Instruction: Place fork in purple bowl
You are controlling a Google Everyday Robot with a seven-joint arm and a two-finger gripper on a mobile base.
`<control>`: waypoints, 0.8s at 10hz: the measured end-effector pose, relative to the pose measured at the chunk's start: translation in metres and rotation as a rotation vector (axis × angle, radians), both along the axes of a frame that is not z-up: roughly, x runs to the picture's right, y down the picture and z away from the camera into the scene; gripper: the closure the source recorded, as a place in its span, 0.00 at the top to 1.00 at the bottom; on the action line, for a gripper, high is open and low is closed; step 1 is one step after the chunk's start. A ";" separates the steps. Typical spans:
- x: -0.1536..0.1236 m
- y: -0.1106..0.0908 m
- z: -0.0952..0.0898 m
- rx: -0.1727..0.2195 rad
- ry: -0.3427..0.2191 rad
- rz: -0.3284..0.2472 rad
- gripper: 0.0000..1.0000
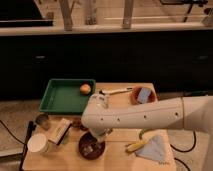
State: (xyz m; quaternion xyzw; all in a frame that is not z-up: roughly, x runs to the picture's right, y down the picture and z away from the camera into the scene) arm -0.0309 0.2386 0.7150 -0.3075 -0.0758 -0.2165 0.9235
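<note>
Above the bowl, near the table's front edge, the gripper is located; its state cannot be told. No legible writing is shown.

We cannot make out the gripper behind the white arm above the purple bowl. The fork is only a faint glint inside it. The arm hides part of the worktop.
</note>
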 end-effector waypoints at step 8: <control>-0.001 0.001 -0.001 -0.002 -0.004 -0.003 0.58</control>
